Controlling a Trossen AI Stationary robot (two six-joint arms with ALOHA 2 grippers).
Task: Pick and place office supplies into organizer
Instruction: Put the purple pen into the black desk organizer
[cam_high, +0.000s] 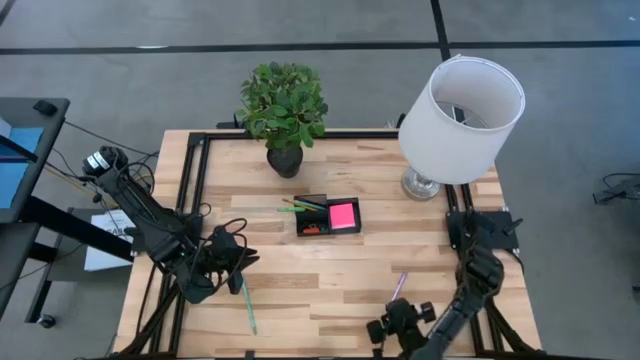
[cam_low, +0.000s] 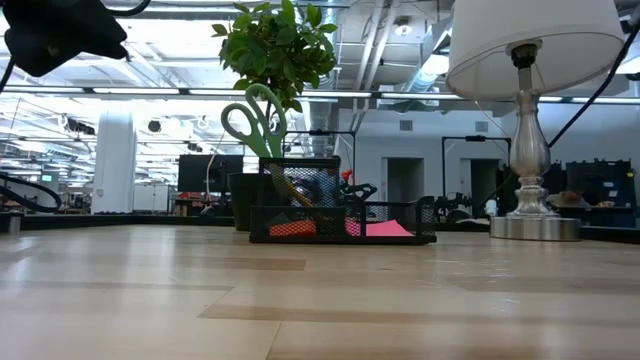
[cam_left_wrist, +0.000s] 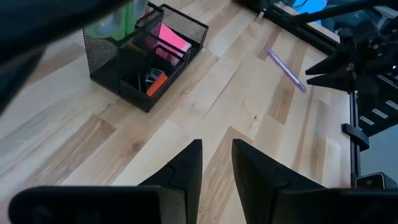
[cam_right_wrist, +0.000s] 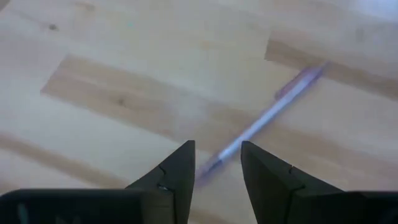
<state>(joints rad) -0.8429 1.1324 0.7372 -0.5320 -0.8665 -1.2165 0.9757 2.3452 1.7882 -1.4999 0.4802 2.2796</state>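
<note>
The black mesh organizer (cam_high: 328, 216) stands mid-table and holds a pink sticky-note pad (cam_high: 343, 214), green-handled scissors (cam_low: 255, 120) standing upright, and small red and dark bits (cam_left_wrist: 155, 83). A teal pen (cam_high: 247, 305) lies flat on the table near the front left. A thin purple pen (cam_right_wrist: 267, 118) lies flat toward the front right. My right gripper (cam_right_wrist: 217, 163) is open just above that pen's near end, one finger on either side. My left gripper (cam_left_wrist: 216, 160) is open and empty beside the teal pen, left of the organizer.
A potted plant (cam_high: 284, 110) stands at the far edge behind the organizer. A white-shaded lamp (cam_high: 462, 110) stands at the far right. Bare wood lies between the organizer and the table's near edge. Black frame rails (cam_high: 195, 180) run along the table's sides.
</note>
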